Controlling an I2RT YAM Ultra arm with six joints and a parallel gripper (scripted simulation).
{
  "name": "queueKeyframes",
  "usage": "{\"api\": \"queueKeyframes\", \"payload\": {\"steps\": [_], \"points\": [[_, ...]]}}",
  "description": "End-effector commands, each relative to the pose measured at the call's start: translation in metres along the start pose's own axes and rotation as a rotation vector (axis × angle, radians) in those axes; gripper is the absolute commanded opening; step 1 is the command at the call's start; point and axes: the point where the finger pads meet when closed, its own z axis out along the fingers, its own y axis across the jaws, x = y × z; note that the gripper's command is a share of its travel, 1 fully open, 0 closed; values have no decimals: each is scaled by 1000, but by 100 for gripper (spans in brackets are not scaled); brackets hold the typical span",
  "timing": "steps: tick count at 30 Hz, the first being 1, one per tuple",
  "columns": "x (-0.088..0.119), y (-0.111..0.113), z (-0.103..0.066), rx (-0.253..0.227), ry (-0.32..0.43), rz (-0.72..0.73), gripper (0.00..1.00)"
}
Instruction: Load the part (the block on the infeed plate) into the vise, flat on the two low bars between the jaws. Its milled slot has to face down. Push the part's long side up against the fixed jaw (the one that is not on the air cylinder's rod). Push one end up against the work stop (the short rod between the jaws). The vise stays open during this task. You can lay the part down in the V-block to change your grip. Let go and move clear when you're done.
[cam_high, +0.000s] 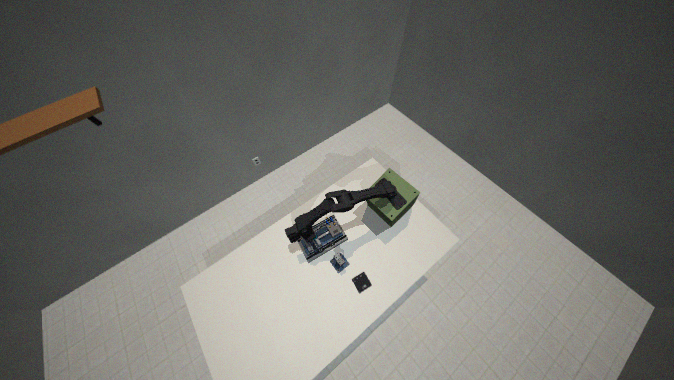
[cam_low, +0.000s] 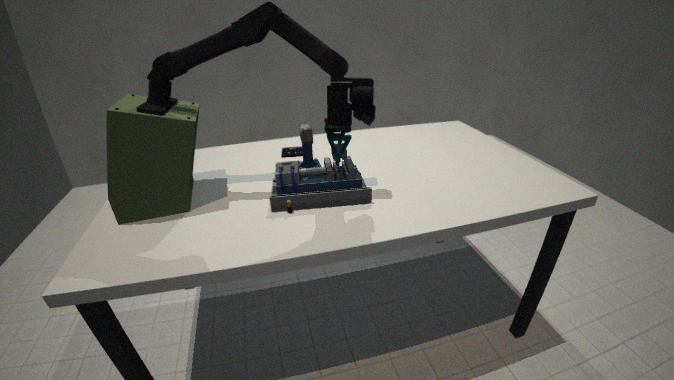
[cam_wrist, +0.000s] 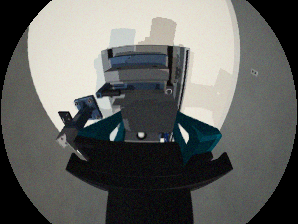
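Note:
My gripper (cam_low: 338, 161) (cam_wrist: 149, 112) points down over the open vise (cam_low: 325, 196) (cam_wrist: 137, 61), teal fingers shut on the part. The part, a dark grey block (cam_wrist: 149, 111), spans between the fingers in the wrist view. In the exterior view the fingertips are between the jaw on the cylinder side (cam_low: 328, 169) and the fixed jaw (cam_low: 352, 170). The fixed jaw also shows as a grey bar (cam_wrist: 135, 75) beyond the block in the wrist view. The slot, the block's underside and its contact with the low bars are hidden. I cannot tell whether it touches the work stop.
The V-block stand (cam_high: 339, 261) (cam_low: 306, 135) with its blue base is beside the vise. The dark infeed plate (cam_high: 361, 282) (cam_low: 291, 152) lies beyond it, with no block visible on it. The green pedestal (cam_high: 402, 192) (cam_low: 152, 160) carries the arm. Blue hoses run at the vise's cylinder end.

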Motion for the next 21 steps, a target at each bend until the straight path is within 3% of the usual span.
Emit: {"api": "queueKeyframes", "payload": {"steps": [1, 21], "points": [[-24, -2, -18, 13, -78, -3, 0], [-26, -1, -21, 14, -85, -6, 0]]}}
